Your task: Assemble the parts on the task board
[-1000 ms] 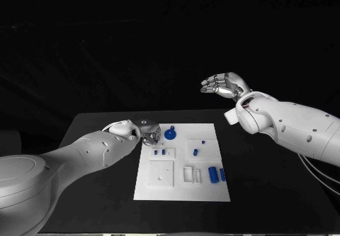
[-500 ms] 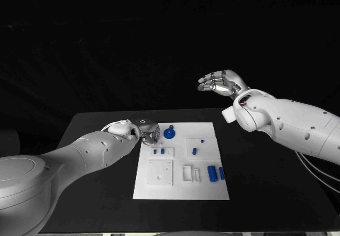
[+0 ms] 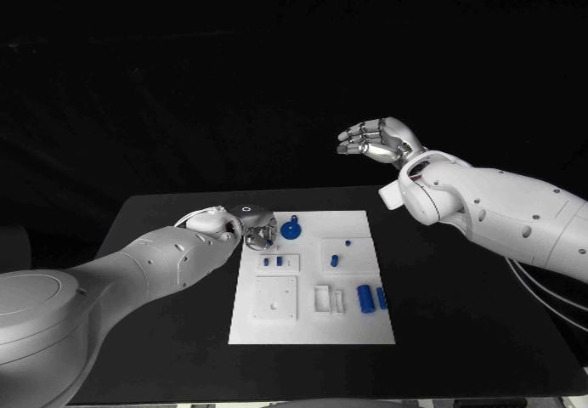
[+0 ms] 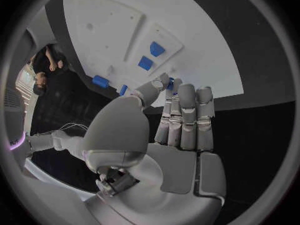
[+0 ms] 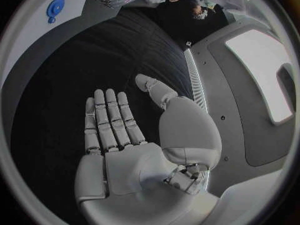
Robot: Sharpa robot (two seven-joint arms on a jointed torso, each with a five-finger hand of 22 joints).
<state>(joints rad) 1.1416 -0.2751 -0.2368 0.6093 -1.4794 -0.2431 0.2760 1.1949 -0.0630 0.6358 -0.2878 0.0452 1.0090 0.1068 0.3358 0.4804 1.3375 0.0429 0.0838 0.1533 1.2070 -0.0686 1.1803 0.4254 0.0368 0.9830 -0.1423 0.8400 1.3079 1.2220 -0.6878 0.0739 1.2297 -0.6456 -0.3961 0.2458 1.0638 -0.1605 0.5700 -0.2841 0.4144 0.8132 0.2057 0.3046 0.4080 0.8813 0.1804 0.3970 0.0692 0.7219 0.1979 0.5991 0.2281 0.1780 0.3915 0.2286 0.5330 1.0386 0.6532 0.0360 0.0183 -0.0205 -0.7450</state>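
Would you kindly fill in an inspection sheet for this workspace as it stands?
Surface: black table, bare around the board.
Job's things: white rectangular task board at the middle; small blue parts on it, including a round blue knob-like part and two upright blue cylinders.
Clutter: nothing seen.
Hands: left hand low at the board's far left corner, fingers together, whether it holds a part is unclear; right hand raised off the table, holding nothing.
Cables: pale cables under the right arm.
Surroundings: dark.
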